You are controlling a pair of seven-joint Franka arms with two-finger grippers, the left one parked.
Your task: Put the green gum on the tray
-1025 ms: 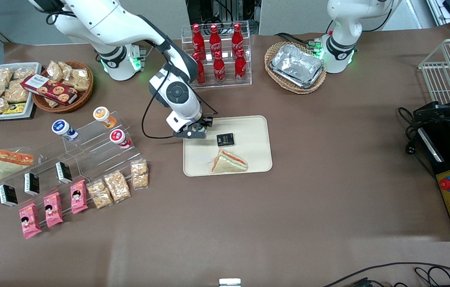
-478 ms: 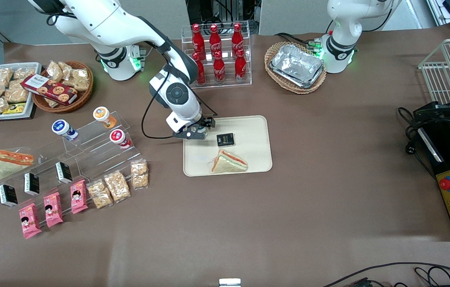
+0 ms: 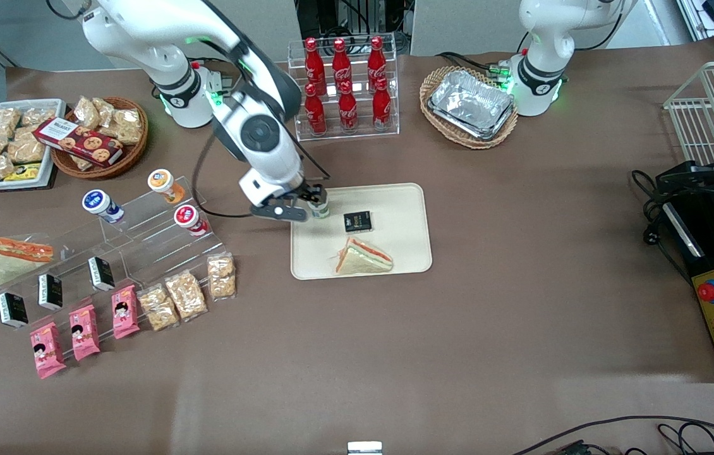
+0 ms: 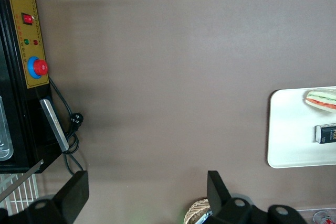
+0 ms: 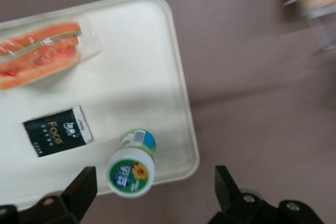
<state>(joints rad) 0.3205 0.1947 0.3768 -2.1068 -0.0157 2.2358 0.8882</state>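
Note:
The green gum [image 3: 320, 208] stands upright on the tray [image 3: 398, 243], in the corner toward the working arm's end and farther from the front camera. In the right wrist view its white-rimmed green lid [image 5: 130, 173] faces the camera, by the tray's rim [image 5: 185, 124]. My right gripper [image 3: 304, 203] is open and empty. It hangs above the gum, a little toward the working arm's end; its two black fingers [image 5: 79, 192] stand wide apart on either side of the gum and clear of it. The tray also shows in the left wrist view [image 4: 294, 140].
A wrapped sandwich [image 3: 363, 258] and a black packet [image 3: 357, 220] lie on the tray. A clear stepped stand [image 3: 142, 221] holds blue-, orange- and red-lidded bottles and snacks. A cola rack [image 3: 344, 88] and a basket of foil trays [image 3: 469, 104] stand farther back.
My gripper has drawn up and away from the tray's corner toward the working arm's end. The green gum, hidden under the hand before, now stands free on the tray.

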